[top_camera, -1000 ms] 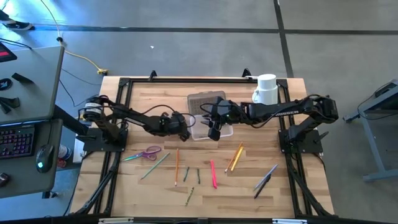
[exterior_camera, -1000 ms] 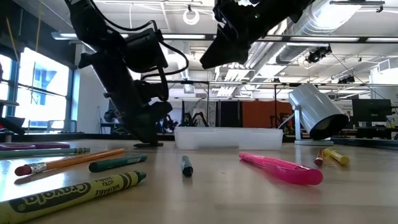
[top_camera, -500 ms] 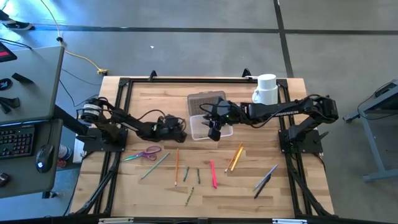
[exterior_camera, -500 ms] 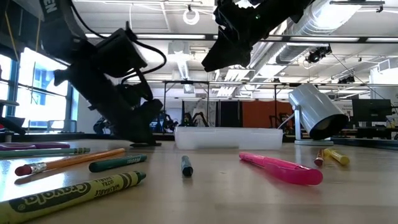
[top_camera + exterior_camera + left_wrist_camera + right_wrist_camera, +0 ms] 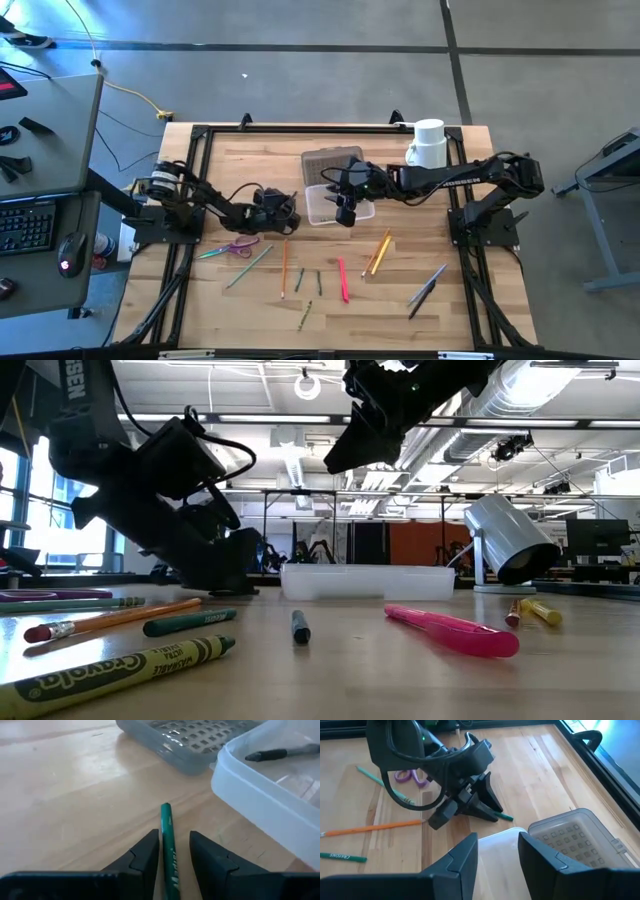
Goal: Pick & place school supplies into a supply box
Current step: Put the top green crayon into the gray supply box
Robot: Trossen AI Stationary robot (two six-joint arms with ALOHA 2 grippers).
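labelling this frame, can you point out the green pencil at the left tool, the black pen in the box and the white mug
green pencil (image 5: 167, 827): left wrist view, mid-shaft.
black pen (image 5: 270, 754): left wrist view, its barrel.
white mug (image 5: 429, 143): high view, its side.

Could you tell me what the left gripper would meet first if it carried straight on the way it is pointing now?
Probably the clear wall of the supply box. The left gripper, open around a green pencil, aims near the box's corner beside the grey lid, so depth is uncertain.

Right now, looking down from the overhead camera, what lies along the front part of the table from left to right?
purple scissors → orange pencil → pink pen → yellow pencil → grey pens
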